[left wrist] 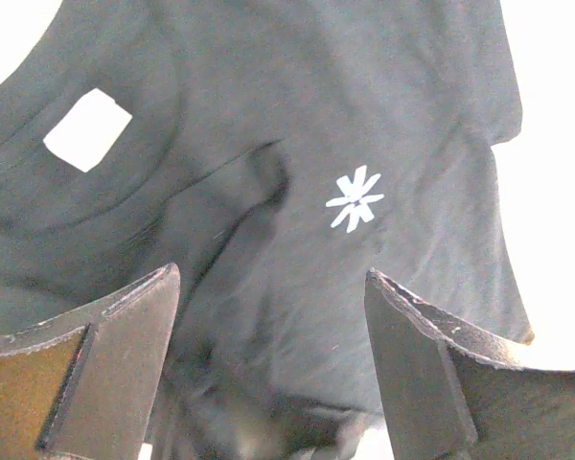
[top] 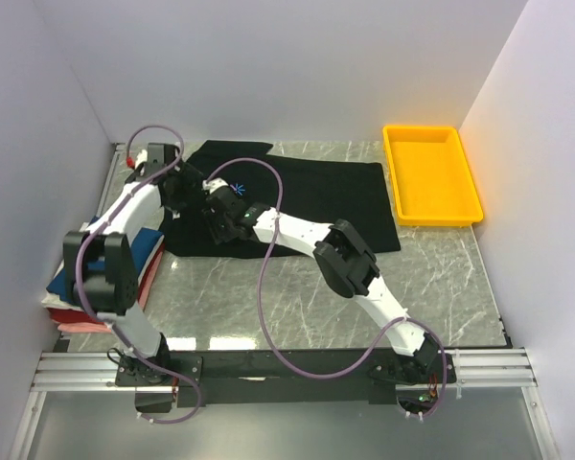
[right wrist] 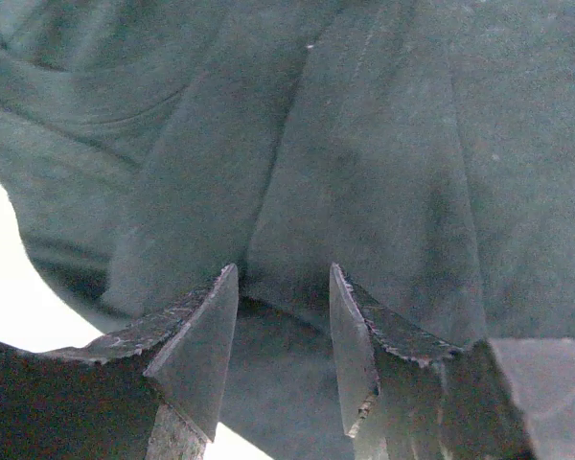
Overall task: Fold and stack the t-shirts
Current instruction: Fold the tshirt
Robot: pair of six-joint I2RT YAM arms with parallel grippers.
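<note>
Centrally, one black t-shirt (top: 326, 196) lies spread flat on the marble table (top: 268, 297), in the upper middle of the top view, while four folded t-shirts (top: 146, 244), blue, white, red and pink, sit stacked at the left edge. Two claws hover over its left part: the left gripper (left wrist: 268, 287) gapes wide with nothing between its jaws, and the right gripper (right wrist: 283, 273) stands parted at a ridge of cloth. One yellow tray (top: 431, 129) rests at upper right.

so the black t-shirt (top: 326, 192) is soft matt cloth, yellow tray (top: 393, 177) looks like smooth glossy plastic, table (top: 268, 307) has a marble-look sheen
</note>
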